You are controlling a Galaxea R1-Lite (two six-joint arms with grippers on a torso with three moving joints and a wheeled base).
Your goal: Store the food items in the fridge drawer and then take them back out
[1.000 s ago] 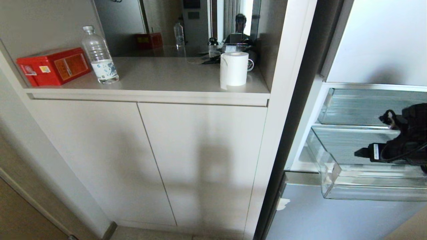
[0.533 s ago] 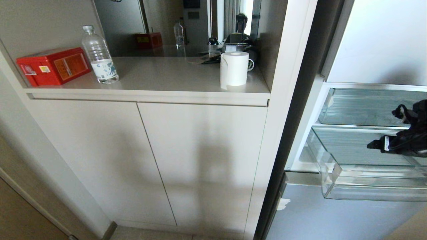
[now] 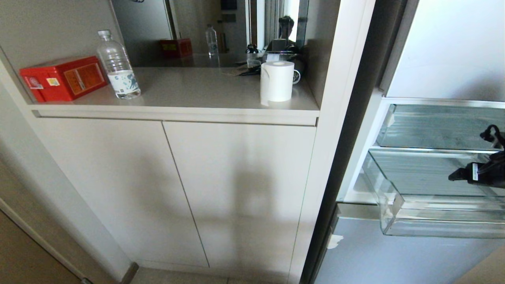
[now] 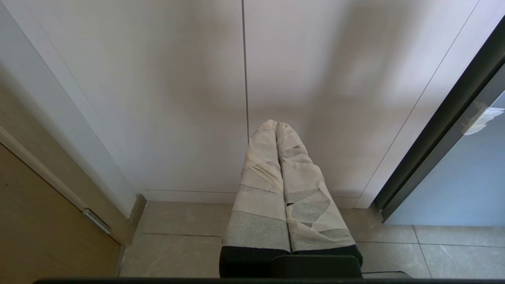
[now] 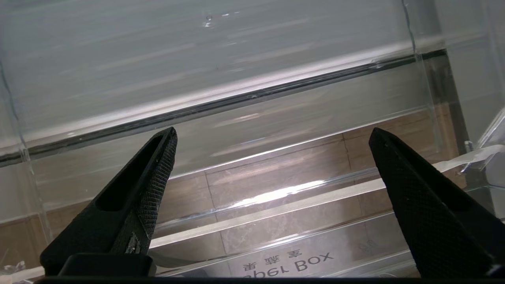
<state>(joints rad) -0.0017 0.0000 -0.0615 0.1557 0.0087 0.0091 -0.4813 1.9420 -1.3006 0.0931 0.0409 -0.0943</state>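
No food items show in any view. The fridge drawer (image 3: 434, 221), the lower and deeper clear one, stands pulled out at the right, and nothing shows in its visible part. My right arm (image 3: 483, 171) reaches in from the right edge above it. In the right wrist view my right gripper (image 5: 273, 132) is open wide, with nothing between its black fingers (image 5: 150, 185), and looks down on the drawer's clear front lip (image 5: 288, 264) and ribbed walls. My left gripper (image 4: 276, 125) is shut, its tape-wrapped fingers pressed together, low before the cabinet doors.
A shallower clear upper drawer (image 3: 434, 126) sits above the lower one. On the counter (image 3: 197, 90) to the left stand a red box (image 3: 63, 78), a water bottle (image 3: 117, 65) and a white paper roll (image 3: 277, 82). Closed cabinet doors (image 3: 177, 189) are below.
My right arm has drawn toward the right edge of the head view, so less of it shows over the drawers. The left arm and the things on the counter have not moved.
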